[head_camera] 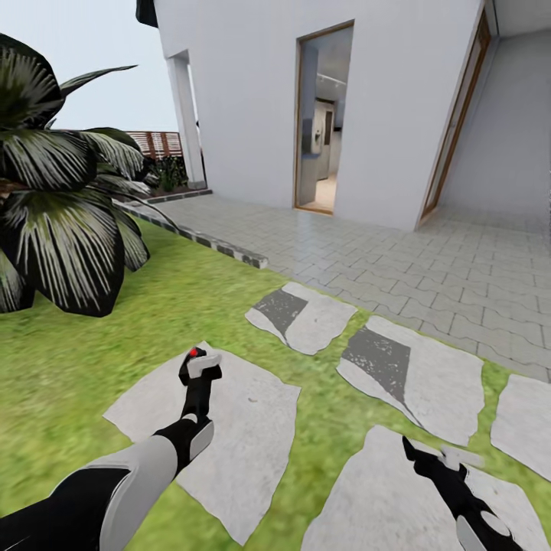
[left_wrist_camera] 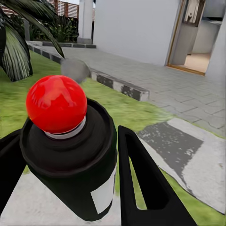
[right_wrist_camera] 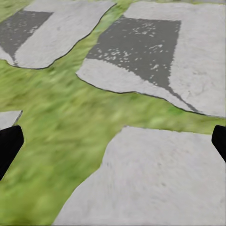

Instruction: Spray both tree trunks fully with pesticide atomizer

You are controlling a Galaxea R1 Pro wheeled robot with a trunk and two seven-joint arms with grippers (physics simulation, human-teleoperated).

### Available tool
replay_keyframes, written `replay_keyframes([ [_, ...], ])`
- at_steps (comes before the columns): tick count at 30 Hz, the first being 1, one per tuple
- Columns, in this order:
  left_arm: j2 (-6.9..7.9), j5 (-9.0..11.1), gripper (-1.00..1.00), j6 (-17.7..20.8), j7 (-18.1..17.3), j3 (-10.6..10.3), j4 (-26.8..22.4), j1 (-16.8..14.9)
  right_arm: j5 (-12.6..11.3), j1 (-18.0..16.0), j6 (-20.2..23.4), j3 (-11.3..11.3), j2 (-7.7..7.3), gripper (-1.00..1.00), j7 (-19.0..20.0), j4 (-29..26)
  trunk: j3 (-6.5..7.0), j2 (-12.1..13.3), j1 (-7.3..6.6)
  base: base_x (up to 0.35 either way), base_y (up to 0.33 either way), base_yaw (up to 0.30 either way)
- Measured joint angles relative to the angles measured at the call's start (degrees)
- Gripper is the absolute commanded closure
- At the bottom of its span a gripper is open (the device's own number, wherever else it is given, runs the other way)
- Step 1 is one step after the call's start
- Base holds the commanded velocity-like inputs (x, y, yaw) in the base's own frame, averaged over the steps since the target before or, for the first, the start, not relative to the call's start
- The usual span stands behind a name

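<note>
My left gripper (head_camera: 200, 370) is shut on the pesticide atomizer (head_camera: 197, 364), held above a stepping stone in the lower left of the head view. In the left wrist view the pesticide atomizer (left_wrist_camera: 70, 155) is a dark can with a red round top, clamped between my black fingers (left_wrist_camera: 141, 188). My right gripper (head_camera: 428, 457) hangs open over a stone slab at the lower right; its two black fingertips (right_wrist_camera: 9, 146) stand far apart in the right wrist view with nothing between them. The grass of the garden (head_camera: 69, 352) lies underfoot. The trees are out of view.
A dark palm-like plant (head_camera: 61, 207) stands at the left. Grey stepping stones (head_camera: 306, 314) cross the lawn. A paved patio (head_camera: 428, 268) with a raised kerb (head_camera: 222, 249) lies ahead, before a white house with an open doorway (head_camera: 321, 122). A slat fence (head_camera: 157, 143) shows far back.
</note>
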Motion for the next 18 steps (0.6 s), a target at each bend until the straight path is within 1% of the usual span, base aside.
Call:
replay_keyframes([
  [1,0.00,0.14,1.00,0.00,0.00,-0.01,0.00,0.01,0.56,0.00,0.01,0.10,0.36,-1.00,0.00,0.00,0.22,0.01,-0.03,0.000,0.000,0.000],
  [2,-0.05,0.61,1.00,0.01,-0.03,-0.01,0.01,0.01,6.52,-0.03,0.01,0.65,2.46,-1.00,0.01,0.11,0.44,0.03,-0.05,0.000,0.000,0.000],
  [3,-0.06,0.65,1.00,0.00,-0.05,-0.02,0.00,0.01,7.57,-0.06,0.02,0.69,3.03,-1.00,0.00,0.19,0.66,0.04,-0.08,0.000,0.000,0.000],
  [4,-0.07,0.66,1.00,0.00,-0.07,-0.03,0.00,0.03,8.22,-0.07,0.02,0.70,3.27,-1.00,0.00,0.26,0.89,0.05,-0.10,0.000,0.000,0.000],
  [7,-0.07,0.71,1.00,0.00,-0.08,-0.03,0.00,0.00,9.00,-0.07,0.03,0.72,3.55,-1.00,-0.03,0.96,1.55,0.09,-0.18,0.000,0.000,0.000],
  [12,-0.03,0.78,1.00,0.00,-0.09,-0.03,0.00,-0.01,9.36,-0.09,-0.05,0.73,3.60,-1.00,-0.11,2.59,2.66,0.16,-0.31,0.000,0.000,0.000],
  [18,-0.06,0.78,1.00,0.00,-0.09,-0.03,0.00,0.01,9.38,-0.14,-0.06,0.73,3.62,-1.00,-0.41,2.77,3.99,0.24,-0.46,0.000,0.000,0.000],
])
